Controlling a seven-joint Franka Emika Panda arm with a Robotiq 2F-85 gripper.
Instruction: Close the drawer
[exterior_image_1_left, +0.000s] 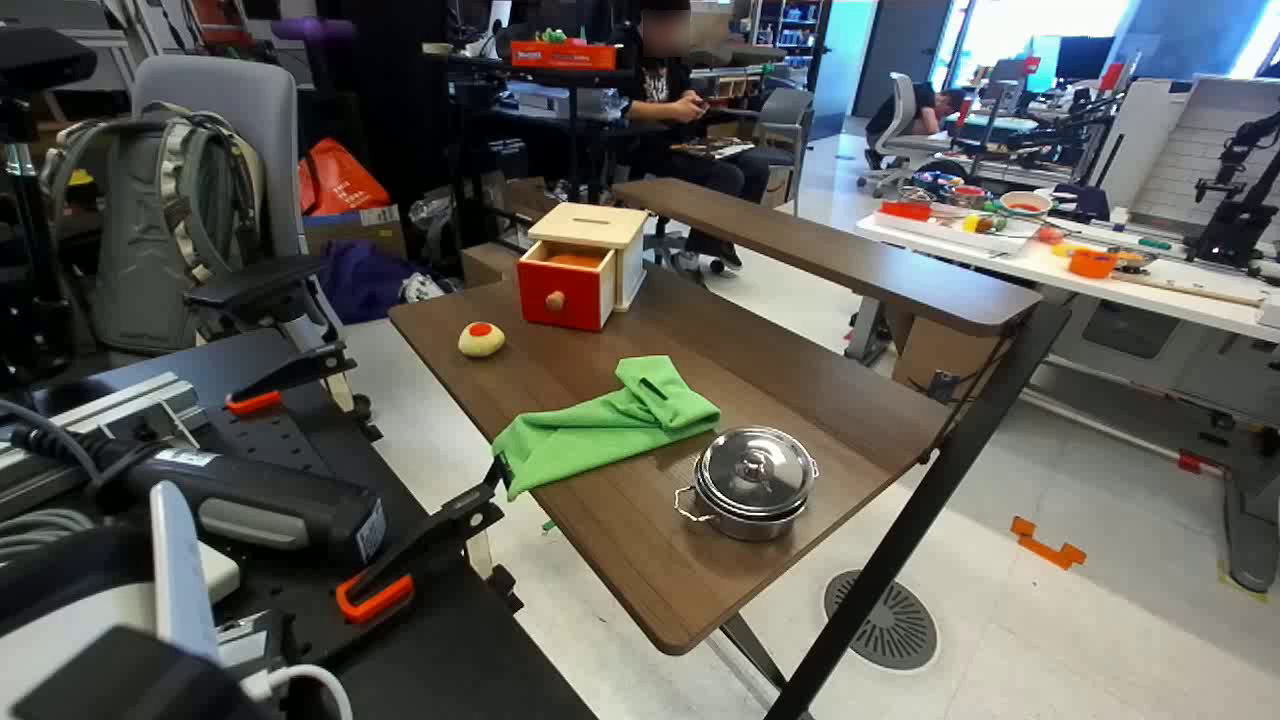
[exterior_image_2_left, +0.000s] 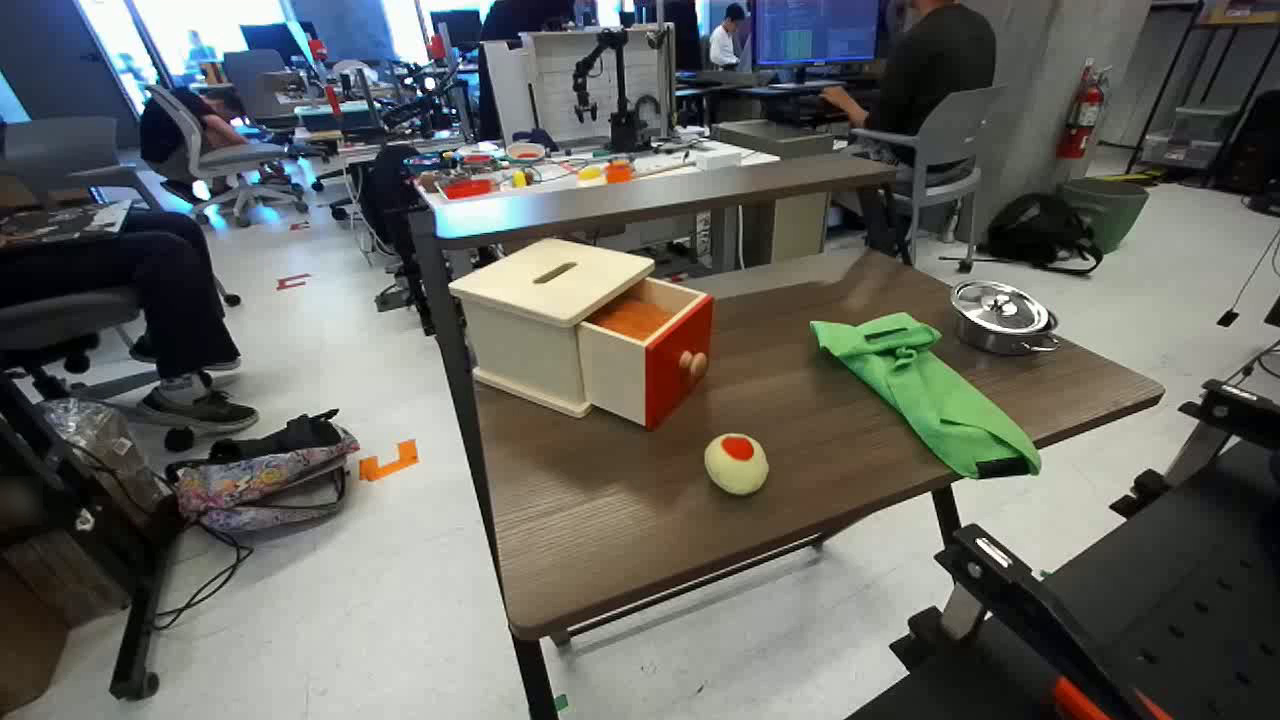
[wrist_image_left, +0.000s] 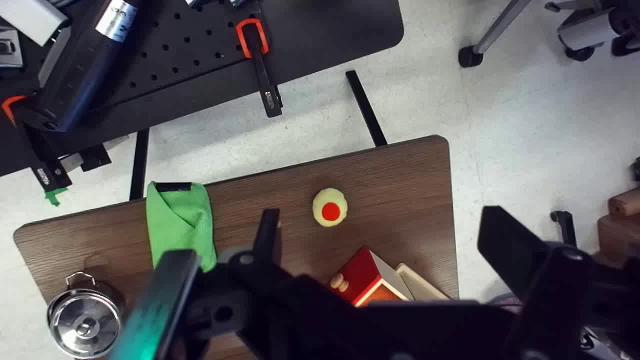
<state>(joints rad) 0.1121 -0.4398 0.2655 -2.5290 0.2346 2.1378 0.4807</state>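
While the drawer (exterior_image_2_left: 657, 362) juts out, the gripper (wrist_image_left: 377, 221) points down, jaws apart.

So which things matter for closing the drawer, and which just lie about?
For the job:
red-fronted wooden drawer, open
pale wooden box with slotted top
black tool, open

Lying about:
rumpled green cloth
round lidded steel pot
rounded pale-yellow object with red spot
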